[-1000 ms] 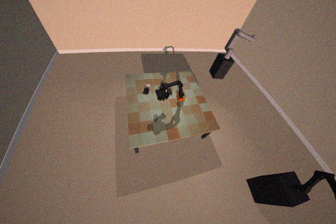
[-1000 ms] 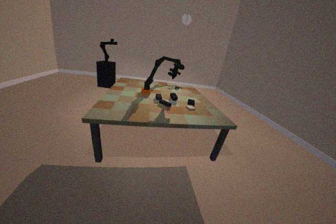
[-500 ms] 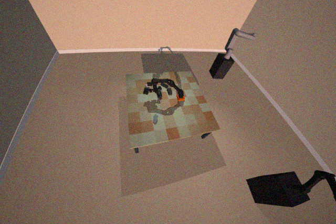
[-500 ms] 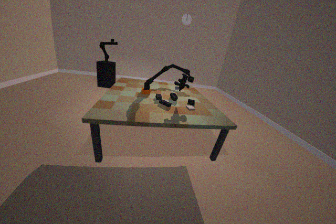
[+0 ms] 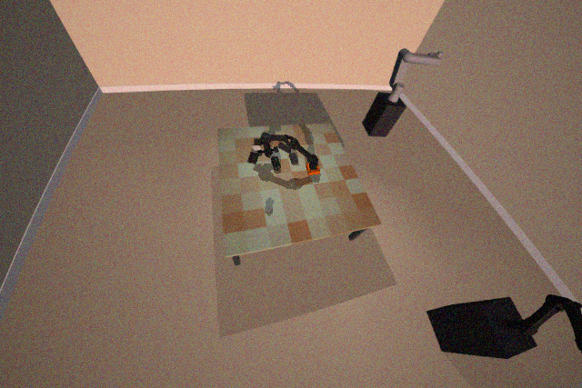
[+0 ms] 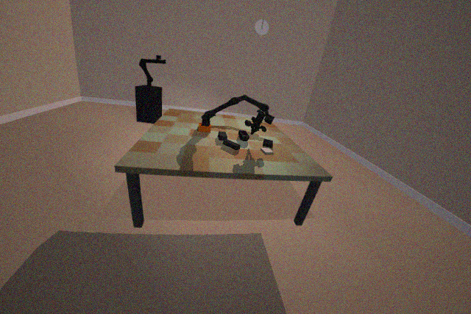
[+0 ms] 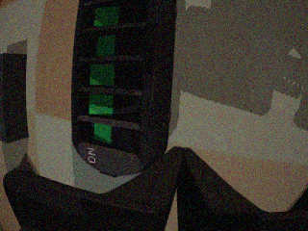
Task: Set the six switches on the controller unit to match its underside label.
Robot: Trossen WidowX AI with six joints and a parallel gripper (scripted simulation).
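The dark grey controller unit [image 7: 125, 67] [image 5: 275, 164] [image 6: 231, 145] lies flat on its base on the patchwork table [image 5: 300, 231] [image 6: 160, 162]. In the wrist view five of its six rocker switches run in a row, each showing a green patch. I cannot tell which ends are pressed down. The label on its underside is hidden. My gripper [image 7: 180, 155] [image 5: 271, 153] [image 6: 252, 129] is shut and empty. It hangs above the table just beside the near end of the unit, without touching it.
Small dark modules [image 6: 221, 135] [image 6: 243, 135] [image 6: 267, 143] and a white part [image 6: 266, 150] lie around the unit. The arm's orange base [image 5: 312, 168] [image 6: 204, 127] stands on the table. A black pedestal [image 6: 148, 103] carrying a camera arm stands behind the table.
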